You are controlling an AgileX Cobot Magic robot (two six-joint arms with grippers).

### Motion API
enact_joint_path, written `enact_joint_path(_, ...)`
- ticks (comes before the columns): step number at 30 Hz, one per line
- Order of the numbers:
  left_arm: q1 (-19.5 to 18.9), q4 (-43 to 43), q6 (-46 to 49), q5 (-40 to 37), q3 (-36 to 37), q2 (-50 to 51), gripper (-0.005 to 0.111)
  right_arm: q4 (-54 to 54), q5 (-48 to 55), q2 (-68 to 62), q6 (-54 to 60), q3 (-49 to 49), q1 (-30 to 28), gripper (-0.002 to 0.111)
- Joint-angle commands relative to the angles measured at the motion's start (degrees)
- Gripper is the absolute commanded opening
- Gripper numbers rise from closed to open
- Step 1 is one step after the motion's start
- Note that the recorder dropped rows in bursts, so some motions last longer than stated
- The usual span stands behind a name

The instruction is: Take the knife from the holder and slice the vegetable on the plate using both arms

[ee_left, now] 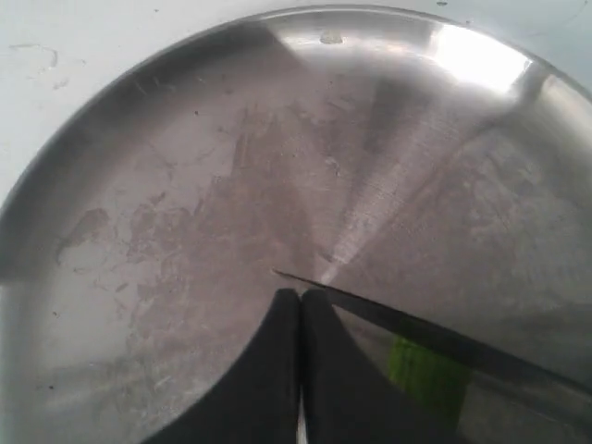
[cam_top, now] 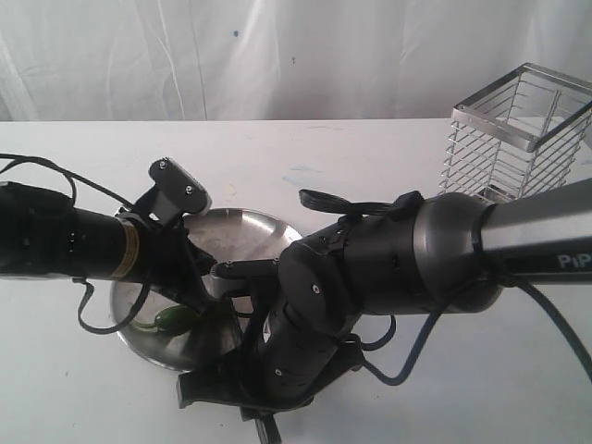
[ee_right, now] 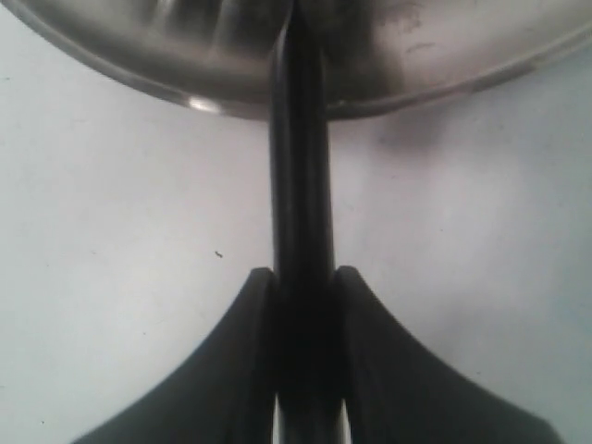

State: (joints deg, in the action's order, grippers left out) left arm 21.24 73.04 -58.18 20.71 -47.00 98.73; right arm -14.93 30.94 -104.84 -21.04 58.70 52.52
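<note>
Fingers [ee_right: 227,370] of the right gripper [ee_right: 302,273] are clamped on the slim black-handled knife [ee_right: 301,166]; those of the left gripper [ee_left: 302,296] are pressed together, empty. Slicing is judged in hand; next the small green chili pepper [ee_left: 421,379] must be cut through.

Your left tool [ee_left: 302,296] hangs over the stainless-steel plate [ee_left: 185,185] with its two black fingers pressed together and nothing visible between them. The knife [ee_left: 435,338] blade crosses just past the fingertips, its point over the scuffed plate centre. A green chili pepper [ee_left: 421,370] shows touching the blade. White desk [ee_left: 55,55] borders the rim.
</note>
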Motion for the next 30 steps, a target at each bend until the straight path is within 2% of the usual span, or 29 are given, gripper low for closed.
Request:
enact_joint_path(1, -0.12, -1.66, 0.35, 4.46, -1.31, 0.83, 0.000, -0.03, -0.35, 0.19, -0.08, 0.08, 0.10, 0.000)
enact_joint_path(11, -0.12, -6.63, 4.52, 6.17, -1.83, 2.54, 0.000, -0.03, -0.70, -0.43, -0.19, 0.08, 0.10, 0.000)
enact_joint_path(18, -0.12, -11.43, 5.92, 14.17, -1.83, 4.62, 0.000, -0.37, -0.56, -2.54, -0.19, 0.08, 0.10, 0.000)
enact_joint_path(26, -0.12, -14.15, 9.42, 8.90, -1.83, 4.65, 0.000, -0.37, -2.39, -2.54, -0.31, 0.08, 0.10, 0.000)
enact_joint_path(30, -0.12, -14.39, 10.01, 9.44, -1.83, 5.42, 0.000, -0.58, -2.38, -2.54, -0.31, 0.08, 0.10, 0.000)
